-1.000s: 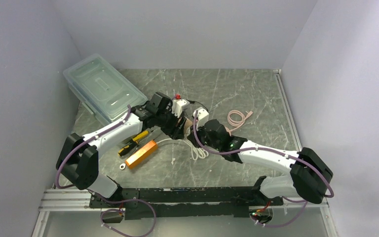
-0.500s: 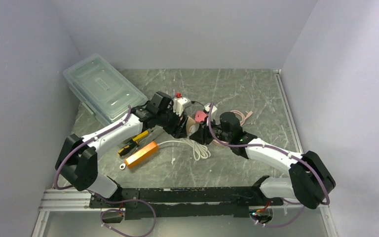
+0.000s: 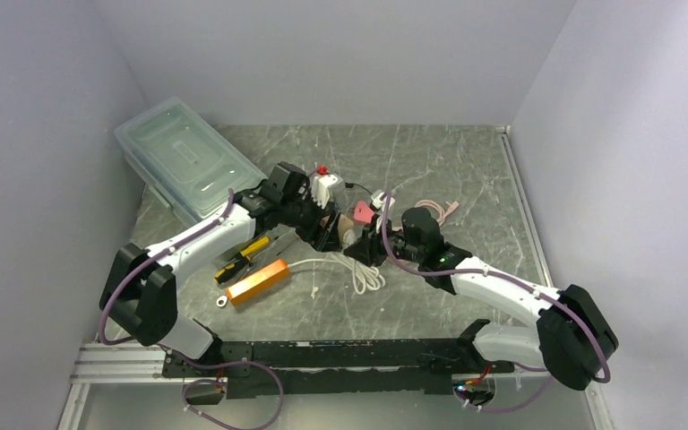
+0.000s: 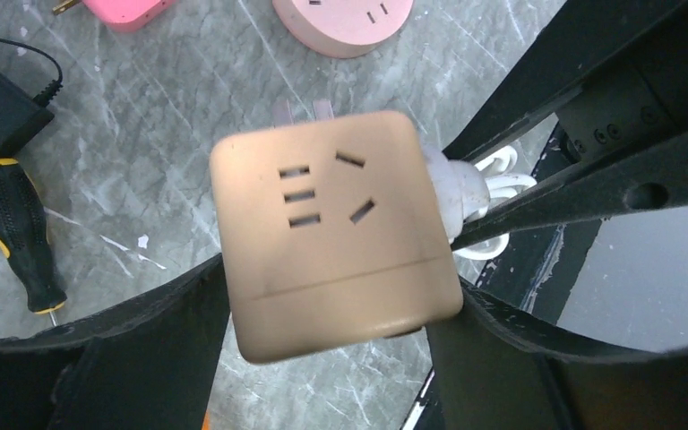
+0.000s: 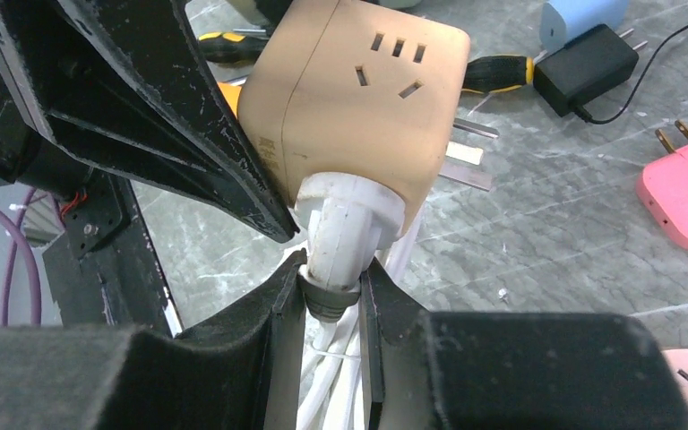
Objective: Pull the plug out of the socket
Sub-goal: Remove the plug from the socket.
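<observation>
— Right wrist view: plug out yet?
— No. My right gripper (image 5: 331, 287) clamps the plug (image 5: 345, 228), seated in the socket (image 5: 358, 98). My left gripper (image 4: 340, 305) flanks the socket; whether it grips, I can't tell. Next: firm hold, straight pull apart.

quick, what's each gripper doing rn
Left gripper: around the tan socket cube, grip cannot be told.
Right gripper: closed on the white plug.

Over that last second the right gripper (image 3: 358, 249) edged toward the right with the wrist swinging round behind it. That uncovered a pink adapter (image 3: 362, 212) it had been hiding. The right arm (image 3: 502, 287) also dropped its elbow back toward the near edge.
</observation>
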### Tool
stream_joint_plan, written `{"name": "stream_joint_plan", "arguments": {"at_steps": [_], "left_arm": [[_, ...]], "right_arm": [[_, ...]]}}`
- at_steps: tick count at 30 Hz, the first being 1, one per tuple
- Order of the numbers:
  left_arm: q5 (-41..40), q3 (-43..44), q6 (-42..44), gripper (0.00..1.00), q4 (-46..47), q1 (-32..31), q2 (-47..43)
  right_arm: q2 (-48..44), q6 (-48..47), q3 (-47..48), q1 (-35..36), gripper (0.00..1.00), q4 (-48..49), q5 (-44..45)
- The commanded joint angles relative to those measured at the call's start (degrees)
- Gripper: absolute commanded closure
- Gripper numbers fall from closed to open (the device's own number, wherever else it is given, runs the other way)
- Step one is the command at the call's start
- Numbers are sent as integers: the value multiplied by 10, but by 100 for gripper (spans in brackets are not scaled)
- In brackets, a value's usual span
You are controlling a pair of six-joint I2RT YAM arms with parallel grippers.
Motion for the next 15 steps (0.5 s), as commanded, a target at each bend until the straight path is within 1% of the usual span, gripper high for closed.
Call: {"name": "stream_joint_plan", "arguments": {"at_steps": [1,3,4,7,10,13,15], "left_arm": [[28,30,16,19,21,11,-19],[34,34,19,17,13,11,-16],[36,36,21,17,9,12,-16],[52,39,21,24,2,14,-20],[71,50,47,25,-21,15,-14],[86,58,51,26,-38,15,-3],[93,62,52,32,-45,16,1]], "right_arm": [[-32,-36,11,24,100,19,-13],[-35,-47,12,33,100,11,2],[-36,-51,13,36,100,7,10],[-45,-58,12,38,100,0,27],[-56,-62,7,38,100,1,34],[-61,-67,4,42,100,2,47],[-63,-70,3,45,100,1,59]]}}
